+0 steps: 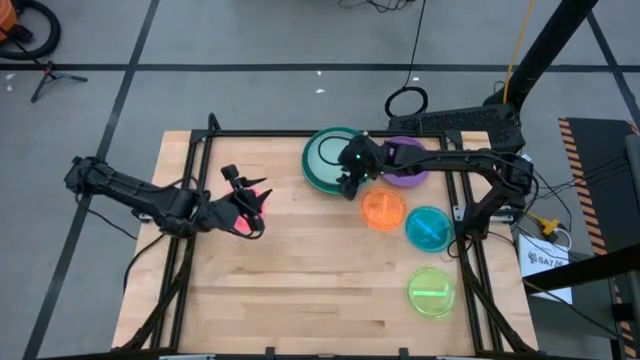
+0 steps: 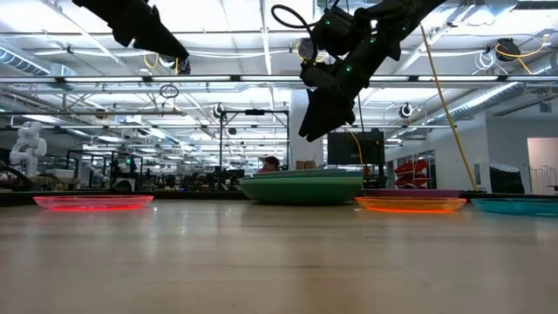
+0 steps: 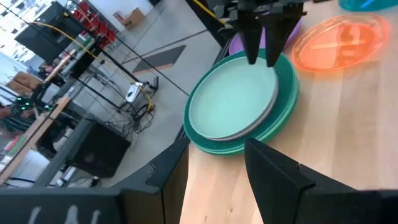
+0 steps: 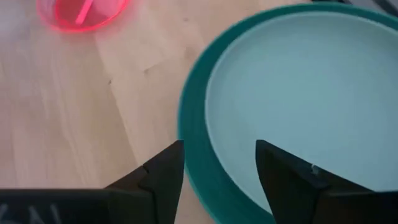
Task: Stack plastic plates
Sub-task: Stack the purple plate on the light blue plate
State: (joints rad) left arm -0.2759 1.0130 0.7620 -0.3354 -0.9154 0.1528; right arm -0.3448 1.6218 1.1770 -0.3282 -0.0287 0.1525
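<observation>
A mint plate [image 1: 330,157] lies on top of a larger teal plate [image 1: 312,172] at the table's far middle. My right gripper [image 1: 349,178] hovers open above this stack's near rim, clear of it in the low view [image 2: 318,131]. In its wrist view, my right gripper [image 4: 221,168] has its fingers over the teal rim [image 4: 193,155]. My left gripper [image 1: 255,200] is open and raised high above the pink plate [image 1: 246,223], which lies flat on the table's left. Purple [image 1: 408,170], orange [image 1: 383,209], blue [image 1: 428,228] and lime [image 1: 432,291] plates lie singly on the right.
The table's black frame rails [image 1: 190,170] run along its left, right and far edges. Bare wood [image 1: 300,280] fills the near middle. The purple plate lies partly under my right arm [image 1: 450,158]. The orange plate [image 2: 410,204] lies close to the stack [image 2: 301,187].
</observation>
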